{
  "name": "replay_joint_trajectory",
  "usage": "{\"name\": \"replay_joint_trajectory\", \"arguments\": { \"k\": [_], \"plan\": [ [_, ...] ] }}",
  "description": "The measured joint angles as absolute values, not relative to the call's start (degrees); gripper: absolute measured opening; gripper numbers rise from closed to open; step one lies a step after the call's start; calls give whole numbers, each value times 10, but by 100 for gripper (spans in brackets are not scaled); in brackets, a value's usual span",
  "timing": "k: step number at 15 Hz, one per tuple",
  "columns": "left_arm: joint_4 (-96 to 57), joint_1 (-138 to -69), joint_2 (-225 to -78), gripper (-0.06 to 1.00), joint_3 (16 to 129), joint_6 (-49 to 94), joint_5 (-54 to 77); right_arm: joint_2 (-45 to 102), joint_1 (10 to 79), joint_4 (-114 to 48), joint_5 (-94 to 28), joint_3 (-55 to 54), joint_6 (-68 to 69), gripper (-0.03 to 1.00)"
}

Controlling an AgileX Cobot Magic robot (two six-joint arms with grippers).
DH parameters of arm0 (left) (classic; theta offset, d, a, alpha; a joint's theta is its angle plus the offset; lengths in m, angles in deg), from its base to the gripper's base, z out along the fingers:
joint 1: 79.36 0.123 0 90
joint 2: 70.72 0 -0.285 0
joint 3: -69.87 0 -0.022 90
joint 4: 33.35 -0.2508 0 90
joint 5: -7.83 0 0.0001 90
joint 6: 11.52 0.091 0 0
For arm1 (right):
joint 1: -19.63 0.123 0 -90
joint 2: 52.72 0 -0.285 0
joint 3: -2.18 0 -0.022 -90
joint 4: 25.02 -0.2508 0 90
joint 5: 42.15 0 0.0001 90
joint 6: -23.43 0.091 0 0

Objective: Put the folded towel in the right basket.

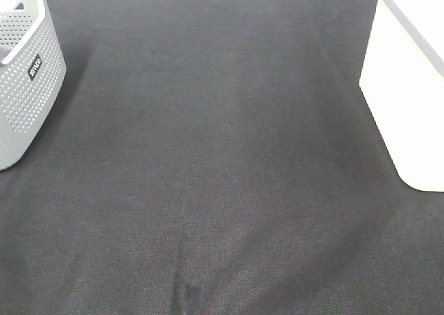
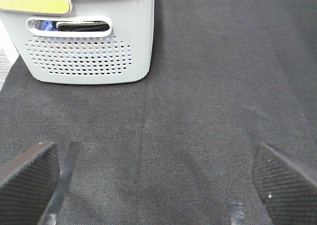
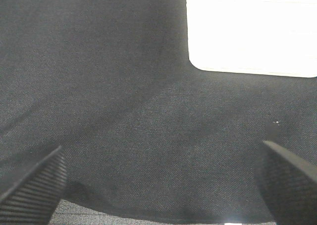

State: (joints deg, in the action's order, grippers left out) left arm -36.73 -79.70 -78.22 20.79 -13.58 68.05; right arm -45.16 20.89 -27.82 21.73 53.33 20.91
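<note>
Towel: no folded towel lies in plain sight on the dark cloth-covered table (image 1: 222,155); only dark and blue fabric shows through the handle slot of the grey perforated basket (image 1: 24,79) at the left edge, and I cannot tell whether that is it. Right basket (image 1: 409,100), white, stands at the table's right edge. Left claw (image 2: 158,185) hangs spread wide above bare cloth, facing the grey basket. Right claw (image 3: 158,185) is likewise spread wide, empty, facing the white basket.
</note>
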Motion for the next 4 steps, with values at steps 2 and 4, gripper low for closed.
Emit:
{"name": "replay_joint_trajectory", "arguments": {
  "k": [2,4],
  "plan": [
    [-367,-797,-782,99,208,-136,680,-452,209,-278,217,533,209,98],
    [-367,-797,-782,99,208,-136,680,-452,209,-278,217,533,209,98]
  ]
}}
